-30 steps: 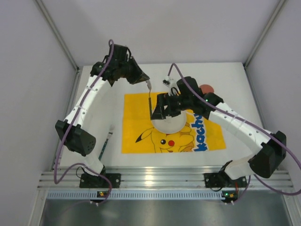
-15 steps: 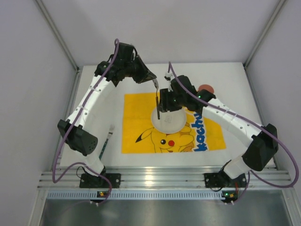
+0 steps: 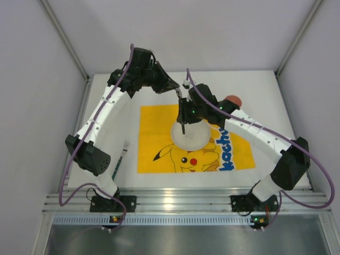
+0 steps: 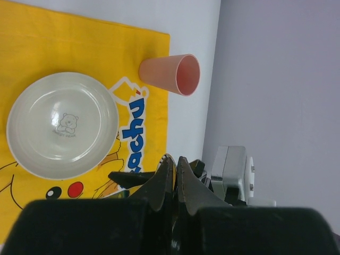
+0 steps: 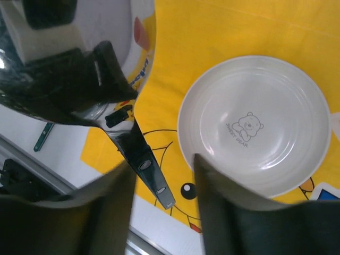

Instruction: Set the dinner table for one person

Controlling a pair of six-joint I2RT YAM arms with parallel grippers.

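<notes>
The right gripper is narrowing its spread jaws around the utensil. The left gripper is pinching it shut, so a handover is likely starting.

The plate is smooth, glossy white, ceramic or hard plastic, which I cannot tell, with 1 grey bear printed at its centre. Under it the mat is matt yellow printed cloth. Beyond the plate to the right the cup looks like matt pink plastic. The table around is matt white. By the plate's left rim the utensil has a dark glossy handle and a mirror-bright metal end. The 2 arms wear smooth white plastic shells; the rail nearer than the plate is ribbed bare metal.
</notes>
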